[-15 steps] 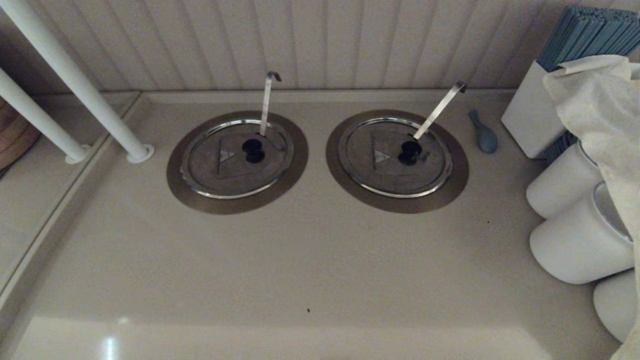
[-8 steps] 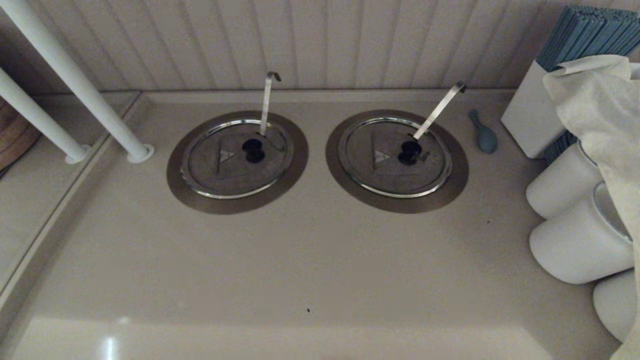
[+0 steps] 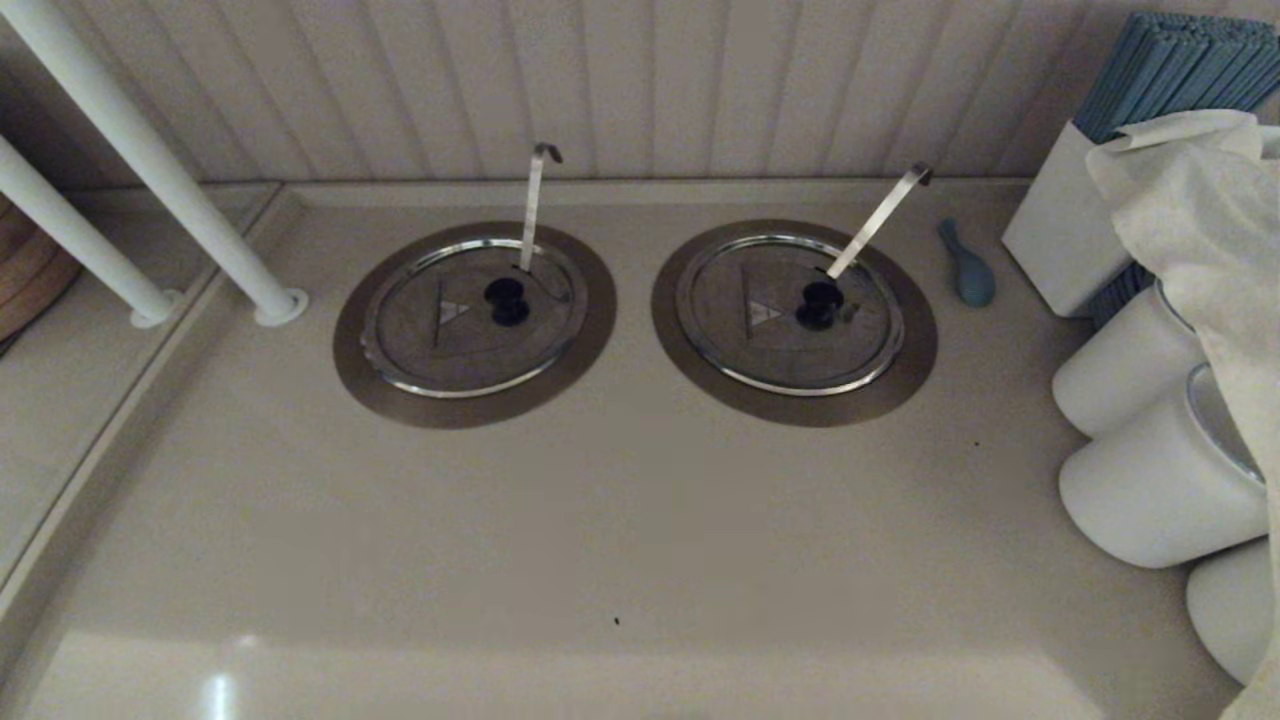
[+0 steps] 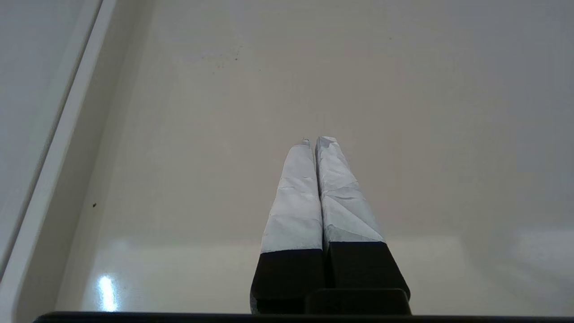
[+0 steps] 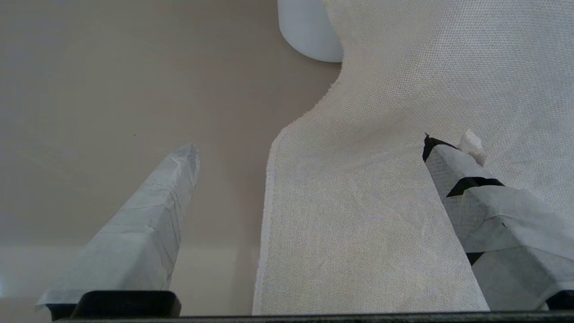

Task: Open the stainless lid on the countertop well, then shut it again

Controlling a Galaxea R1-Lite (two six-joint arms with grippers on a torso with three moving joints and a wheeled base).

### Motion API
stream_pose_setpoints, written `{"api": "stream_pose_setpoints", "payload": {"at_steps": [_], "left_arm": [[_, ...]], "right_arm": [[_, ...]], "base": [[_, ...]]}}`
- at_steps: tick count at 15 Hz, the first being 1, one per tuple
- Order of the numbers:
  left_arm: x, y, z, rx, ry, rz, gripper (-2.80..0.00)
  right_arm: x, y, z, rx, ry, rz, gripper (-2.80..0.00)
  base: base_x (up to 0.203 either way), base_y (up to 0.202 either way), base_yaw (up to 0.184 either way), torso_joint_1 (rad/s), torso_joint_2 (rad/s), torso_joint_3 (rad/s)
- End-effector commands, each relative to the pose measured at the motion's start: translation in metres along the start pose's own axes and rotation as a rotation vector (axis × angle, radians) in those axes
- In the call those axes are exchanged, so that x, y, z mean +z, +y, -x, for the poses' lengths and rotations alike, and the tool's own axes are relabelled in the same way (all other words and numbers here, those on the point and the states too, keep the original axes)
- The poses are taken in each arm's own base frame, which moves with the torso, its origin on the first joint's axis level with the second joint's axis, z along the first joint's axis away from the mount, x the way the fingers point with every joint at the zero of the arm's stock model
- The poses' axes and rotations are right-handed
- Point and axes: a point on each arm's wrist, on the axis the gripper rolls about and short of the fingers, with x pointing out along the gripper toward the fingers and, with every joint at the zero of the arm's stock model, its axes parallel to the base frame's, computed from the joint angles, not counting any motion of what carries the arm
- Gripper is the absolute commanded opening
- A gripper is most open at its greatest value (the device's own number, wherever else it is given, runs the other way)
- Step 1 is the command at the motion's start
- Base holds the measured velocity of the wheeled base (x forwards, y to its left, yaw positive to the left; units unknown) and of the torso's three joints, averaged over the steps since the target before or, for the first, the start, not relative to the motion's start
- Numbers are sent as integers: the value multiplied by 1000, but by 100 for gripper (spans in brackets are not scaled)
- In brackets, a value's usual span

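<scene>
To my right I see a blue balloon (image 3: 966,266), white jars (image 3: 1150,480), and a draped cloth (image 3: 1200,220).

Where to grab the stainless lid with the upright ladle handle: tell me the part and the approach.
Grip the black centre knob of the stainless lid; likely from straight above, fingers either side. The disc lies flat and flush inside the countertop well, so its rim offers no edge. Keep clear of the ladle handle rising just behind the knob. The left gripper is shut; open it first.
</scene>
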Motion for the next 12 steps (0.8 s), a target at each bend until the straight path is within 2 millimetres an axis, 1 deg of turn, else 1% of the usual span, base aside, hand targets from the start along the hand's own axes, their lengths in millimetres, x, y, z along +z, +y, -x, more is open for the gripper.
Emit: {"api": "stream_pose_setpoints", "payload": {"at_steps": [1, 12], "left_arm": [[0, 0, 0, -1, 5, 1, -280], [0, 0, 0, 1, 6, 2, -280]], "right_arm": [[0, 0, 0, 0, 0, -1, 0], [0, 0, 0, -1, 1, -4, 0]], "base": [[0, 0, 0, 0, 0, 0], [0, 0, 0, 0, 0, 0]]}}
